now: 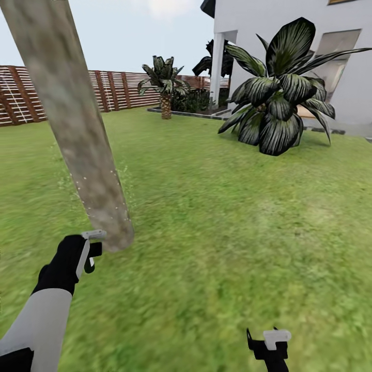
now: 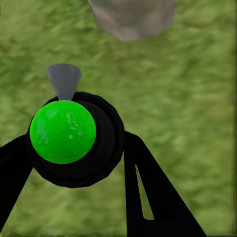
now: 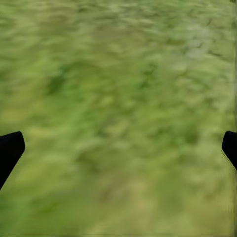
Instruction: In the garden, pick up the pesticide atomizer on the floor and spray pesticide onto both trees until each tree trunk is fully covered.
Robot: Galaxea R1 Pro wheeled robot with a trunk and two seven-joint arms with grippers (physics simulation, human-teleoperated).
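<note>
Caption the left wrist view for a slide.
Left gripper holds green-topped black atomizer above grass, near the grey-brown tree trunk's base.

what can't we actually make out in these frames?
- Tree trunk: crown cut off by the head view's top edge.
- Atomizer: the left claw wraps it, so its body is hidden in the left wrist view; a tiny sliver in the head view.
- Pesticide: a few specks on the trunk, too fine to judge coverage.
- Right claw: fingertips clipped at the right wrist view's side edges.

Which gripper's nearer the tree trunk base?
Left. The left gripper, holding the atomizer, sits beside the tree trunk base; the right gripper hangs far off over grass.
</note>
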